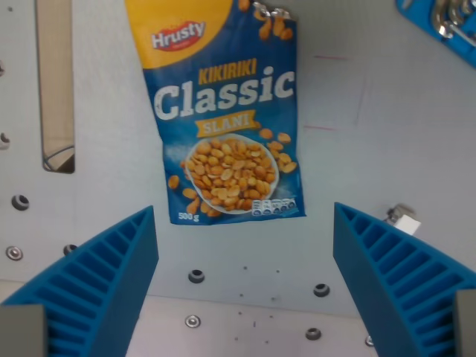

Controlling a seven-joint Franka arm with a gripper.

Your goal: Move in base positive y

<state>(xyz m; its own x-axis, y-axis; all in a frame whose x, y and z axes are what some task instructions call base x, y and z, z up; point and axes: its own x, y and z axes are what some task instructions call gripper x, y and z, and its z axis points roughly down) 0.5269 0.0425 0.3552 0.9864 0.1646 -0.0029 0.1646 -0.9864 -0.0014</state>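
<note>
Blue ribbed fingers (97,286) of the claw (245,282) rise from the bottom edge at 7 and 5 o'clock, both cut off by the frame, so their bases are not visible. They stand wide apart with bare surface between them, holding nothing and touching nothing.

A peanut bag (227,111) lies flat on the pale grey table (387,126) from centre toward 12 o'clock, printed "Hrusty", "KIKIRIKI Classic", "SLANI" and "500 g", with a bowl of peanuts pictured low on it. Its top runs out of the frame, and its lower edge sits apart from the fingertips, above the gap between them.

At 10 o'clock a long slot (56,82) in the table shows a tan surface inside; its upper end is cut off. At 1 o'clock a blue object (439,22) with metal parts is mostly out of view and hard to identify. A small white-and-metal piece (401,218) sits at 3 o'clock, just above the finger on the wrist view's right. Dark bolts (196,276) dot the table near 6 o'clock.
</note>
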